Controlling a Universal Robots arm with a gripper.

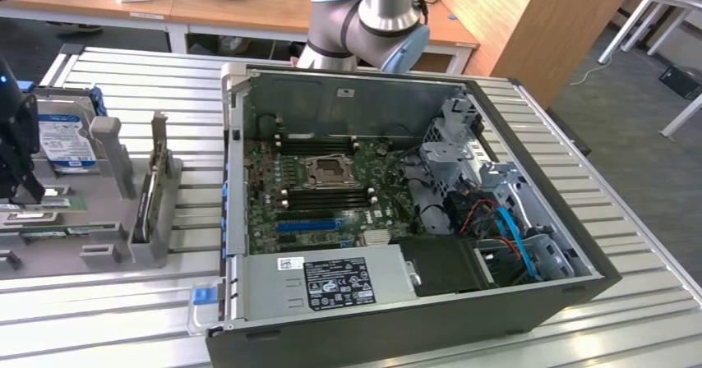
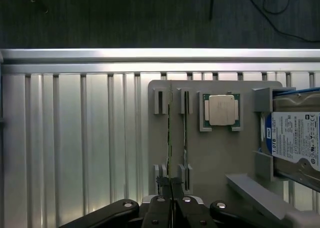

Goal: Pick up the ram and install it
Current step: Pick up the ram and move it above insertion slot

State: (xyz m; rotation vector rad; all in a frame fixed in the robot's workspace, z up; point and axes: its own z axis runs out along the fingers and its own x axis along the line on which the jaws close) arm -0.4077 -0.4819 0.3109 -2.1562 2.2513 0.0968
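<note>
The ram [image 2: 169, 130] is a thin green stick seen edge-on, held in my gripper above the slotted posts of a grey holder tray [image 2: 215, 158]. My gripper [image 2: 171, 184] is right over its near end, with both black fingers pressed on the stick's two sides. A second stick [image 2: 185, 133] stands parallel, close beside it. In the exterior view my gripper [image 1: 22, 194] hangs over the tray [image 1: 110, 220] at the exterior view's far left, well apart from the open computer case [image 1: 362, 80]. The motherboard [image 1: 263, 212] lies flat inside the case, with its CPU socket [image 1: 329, 171] between rows of dark memory slots [image 1: 324, 194].
On the tray also sit a CPU chip [image 2: 221, 110], a hard drive [image 2: 295, 143] and an upright green card with a metal bracket [image 1: 146, 208]. The ribbed metal table [image 2: 75, 138] runs out past the tray. The case walls, drive cage [image 1: 461, 138] and power supply [image 1: 329, 282] ring the motherboard.
</note>
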